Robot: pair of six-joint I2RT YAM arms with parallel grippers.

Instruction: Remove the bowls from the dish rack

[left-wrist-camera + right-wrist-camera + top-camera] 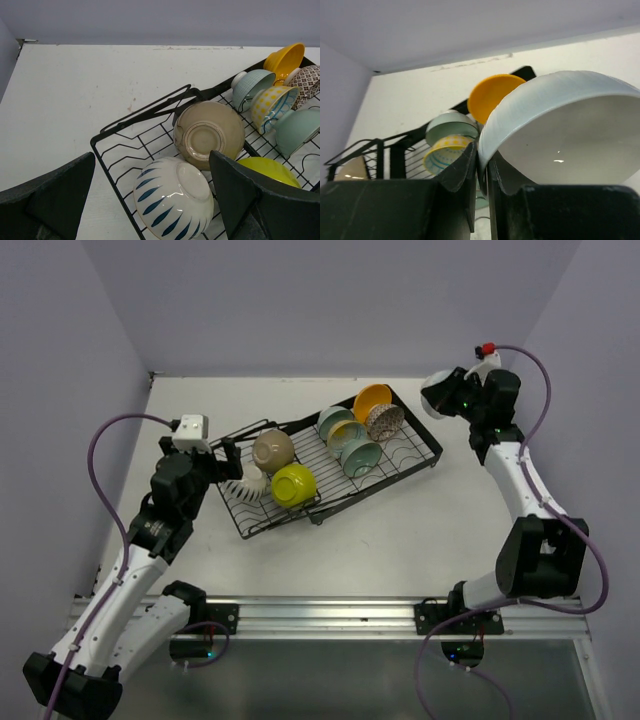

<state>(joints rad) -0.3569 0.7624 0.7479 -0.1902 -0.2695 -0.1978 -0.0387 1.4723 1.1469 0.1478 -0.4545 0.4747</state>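
Pinched white bowl (pixel 560 115) by its rim in right tool (pixel 482 165), clear of dish rack (pixel 425 435) for unloading. Spread left tool (pixel 152 155) above blue-patterned bowl (pixel 172 202), likely the next pick.

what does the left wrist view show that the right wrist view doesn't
Only the left wrist view: the open left fingers, plus a white bowl with blue leaf marks and a lime-yellow bowl lying in the dish rack. Only the right wrist view: the right fingers pinching the rim of a ribbed white bowl. Both: the orange-yellow bowl, the yellow-patterned bowl, a pale teal bowl and the dish rack.
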